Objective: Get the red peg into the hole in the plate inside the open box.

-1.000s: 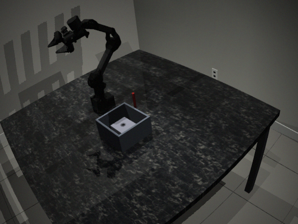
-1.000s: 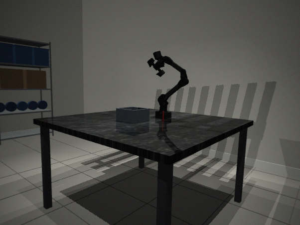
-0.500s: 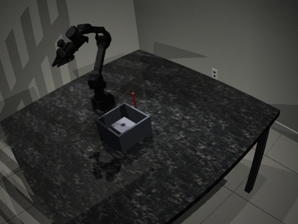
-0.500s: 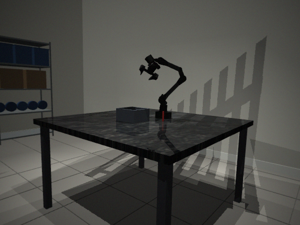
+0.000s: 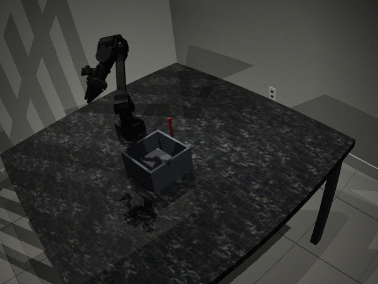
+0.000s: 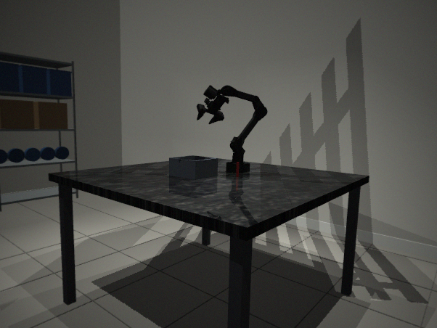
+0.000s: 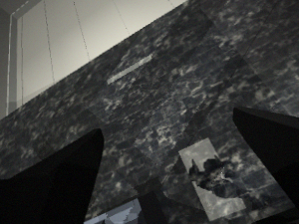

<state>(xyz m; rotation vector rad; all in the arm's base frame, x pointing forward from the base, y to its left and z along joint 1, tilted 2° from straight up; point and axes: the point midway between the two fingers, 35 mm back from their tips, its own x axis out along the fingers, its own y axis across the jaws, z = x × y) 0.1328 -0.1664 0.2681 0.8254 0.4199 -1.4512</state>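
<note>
My pincer [image 5: 94, 91] [image 6: 209, 116] [image 7: 166, 123]: spread nearly full wide, gripping nothing, high above the table [image 5: 238, 176] [image 6: 145, 189] [image 7: 145, 99].
Red peg [image 5: 170, 126] [image 6: 237, 169]: upright beside the box [image 5: 174, 166] [image 6: 182, 167].

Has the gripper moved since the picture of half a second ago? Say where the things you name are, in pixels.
Yes. In the exterior view the gripper [image 5: 87, 94] [image 6: 207, 119] [image 7: 166, 123] is lower, closer to the height of the box rim [image 6: 193, 157].
</note>
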